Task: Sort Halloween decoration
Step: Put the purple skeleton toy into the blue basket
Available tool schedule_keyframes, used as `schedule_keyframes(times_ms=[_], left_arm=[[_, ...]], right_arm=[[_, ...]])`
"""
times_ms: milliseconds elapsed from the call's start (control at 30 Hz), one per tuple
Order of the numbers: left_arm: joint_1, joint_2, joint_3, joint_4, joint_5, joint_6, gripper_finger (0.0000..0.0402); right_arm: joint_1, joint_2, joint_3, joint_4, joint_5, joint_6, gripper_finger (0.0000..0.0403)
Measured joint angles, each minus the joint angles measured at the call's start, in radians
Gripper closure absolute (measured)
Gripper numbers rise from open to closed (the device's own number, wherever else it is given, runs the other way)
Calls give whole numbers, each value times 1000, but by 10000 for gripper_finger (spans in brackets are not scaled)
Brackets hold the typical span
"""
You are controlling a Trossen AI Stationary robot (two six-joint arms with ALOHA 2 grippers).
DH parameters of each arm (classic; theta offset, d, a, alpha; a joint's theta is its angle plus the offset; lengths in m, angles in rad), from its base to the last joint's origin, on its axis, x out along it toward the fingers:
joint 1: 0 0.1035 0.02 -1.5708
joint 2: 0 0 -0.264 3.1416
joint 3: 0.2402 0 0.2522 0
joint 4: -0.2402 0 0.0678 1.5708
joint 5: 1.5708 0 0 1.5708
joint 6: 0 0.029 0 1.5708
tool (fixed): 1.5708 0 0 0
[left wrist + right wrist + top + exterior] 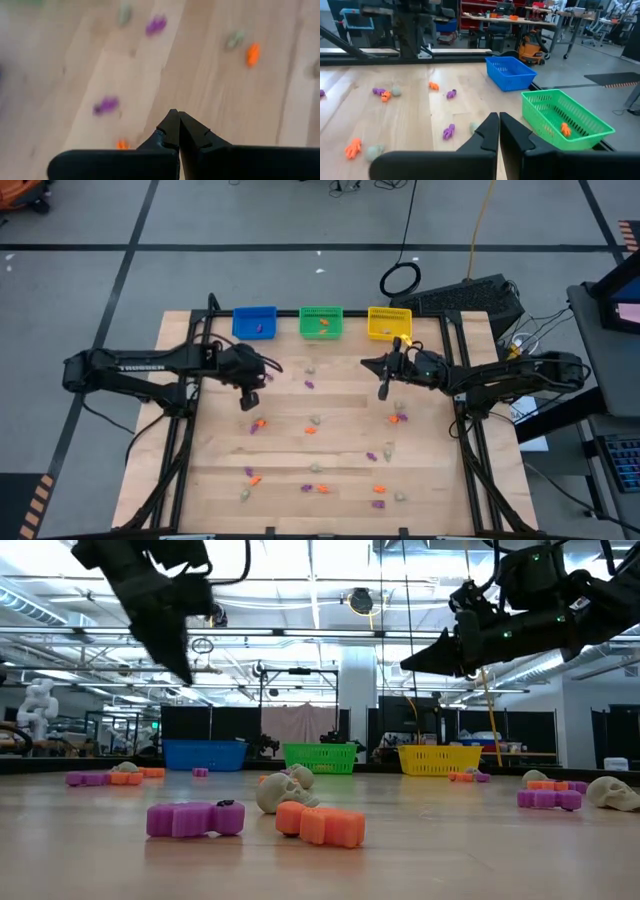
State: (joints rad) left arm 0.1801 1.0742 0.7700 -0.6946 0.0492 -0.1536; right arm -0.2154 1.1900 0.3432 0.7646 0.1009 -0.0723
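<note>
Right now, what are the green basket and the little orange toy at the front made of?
The green mesh basket looks like moulded plastic: thin lattice walls that you can see through, one even bright colour. The small orange bone-shaped trinket is probably matte plastic or rubber: solid colour, rounded lumps, no shine. I cannot tell which.

Trinkets [311, 429] scattered across wooden table [220, 470], thickest from centre toward 6 o'clock; gaps between them wide enough for passage. Bare strip along 9 o'clock edge. Blue bin [254, 322], green bin [321, 321] and yellow bin [389, 322] lined up along 12 o'clock edge, blocking that side. Left gripper [249, 401], closed, raised above table at 9 o'clock of centre; right gripper [383, 392], closed, raised at 3 o'clock; open lane between them.
</note>
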Motion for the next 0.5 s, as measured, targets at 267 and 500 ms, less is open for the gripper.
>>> schedule_keyframes(times_ms=[267,500], left_arm=[[18,105,0,-50,-59,40,339],[111,295,63,-49,-57,312,268]], right_arm=[[31,0,0,6,1,-23,403],[35,0,0,7,2,-20,403]])
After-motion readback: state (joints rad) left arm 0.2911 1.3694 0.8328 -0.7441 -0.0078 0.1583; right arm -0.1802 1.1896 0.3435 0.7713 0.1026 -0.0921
